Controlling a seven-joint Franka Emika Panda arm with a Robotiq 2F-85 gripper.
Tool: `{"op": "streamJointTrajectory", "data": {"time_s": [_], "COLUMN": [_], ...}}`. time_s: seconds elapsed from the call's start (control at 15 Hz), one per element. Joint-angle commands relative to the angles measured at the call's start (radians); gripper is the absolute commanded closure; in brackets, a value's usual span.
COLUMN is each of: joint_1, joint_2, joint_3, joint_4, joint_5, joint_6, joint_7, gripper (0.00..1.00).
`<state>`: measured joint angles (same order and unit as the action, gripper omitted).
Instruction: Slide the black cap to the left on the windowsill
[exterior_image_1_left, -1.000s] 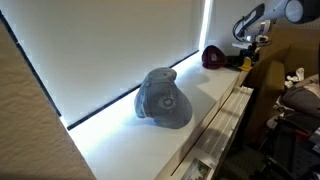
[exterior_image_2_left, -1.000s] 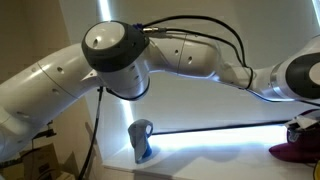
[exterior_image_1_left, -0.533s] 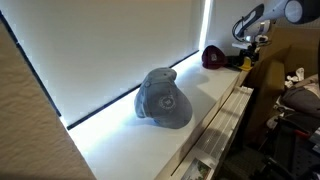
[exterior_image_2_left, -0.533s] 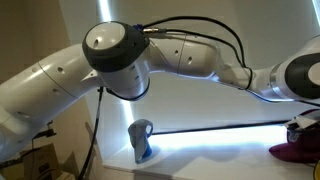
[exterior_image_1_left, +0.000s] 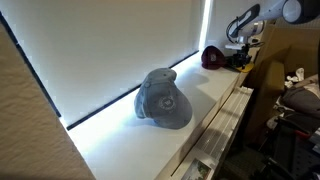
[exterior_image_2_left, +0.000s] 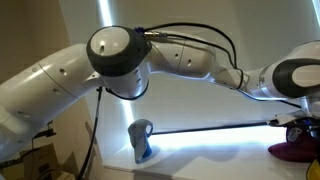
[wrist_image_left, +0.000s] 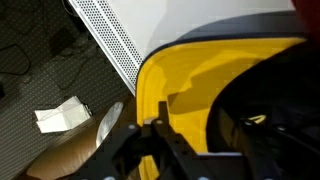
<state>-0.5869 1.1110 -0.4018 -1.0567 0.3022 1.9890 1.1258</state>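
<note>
The black cap (exterior_image_1_left: 212, 57) lies at the far end of the glossy white windowsill (exterior_image_1_left: 214, 97), beside a maroon one, yellow brim toward my gripper (exterior_image_1_left: 241, 60). In an exterior view the cap shows as a yellow shape at the upper right, with my gripper (exterior_image_2_left: 297, 127) just above it. In the wrist view the yellow brim (wrist_image_left: 185, 85) fills the middle and the dark crown (wrist_image_left: 270, 125) sits at the right. My gripper's fingers (wrist_image_left: 156, 122) are still apart at the brim's edge and closing.
A bigger grey-blue cap (exterior_image_1_left: 165, 98) sits mid-sill, and it also shows in an exterior view (exterior_image_2_left: 142, 140). A white blind (exterior_image_1_left: 120, 45) backs the sill. A perforated white grille (wrist_image_left: 110, 35) runs along the sill's front edge. Clutter (exterior_image_1_left: 295, 100) lies on the floor below.
My arm has moved a little toward the black cap, bringing the gripper down over its yellow brim. The brim has shifted a little; the other caps have not visibly shifted.
</note>
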Motion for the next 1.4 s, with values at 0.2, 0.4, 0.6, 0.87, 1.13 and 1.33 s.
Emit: {"op": "streamJointTrajectory", "data": {"time_s": [0.2,0.4,0.6,0.87,1.13,1.33], "joint_1": [0.035,0.035,0.021,-0.001,0.004,0.013], "joint_2": [0.002,0.000,-0.008,-0.033,-0.006,-0.029], "joint_3": [0.040,0.054,0.069,0.112,0.101,0.094], "joint_4": [0.052,0.061,0.066,0.039,0.052,0.026], "joint_5": [0.014,0.020,0.028,0.062,0.079,0.121], "joint_6": [-0.126,-0.152,-0.179,-0.254,-0.231,-0.108], "joint_7": [0.008,-0.008,-0.047,-0.180,-0.175,-0.094], "gripper": [0.97,1.00,1.00,1.00,0.93,0.49]}}
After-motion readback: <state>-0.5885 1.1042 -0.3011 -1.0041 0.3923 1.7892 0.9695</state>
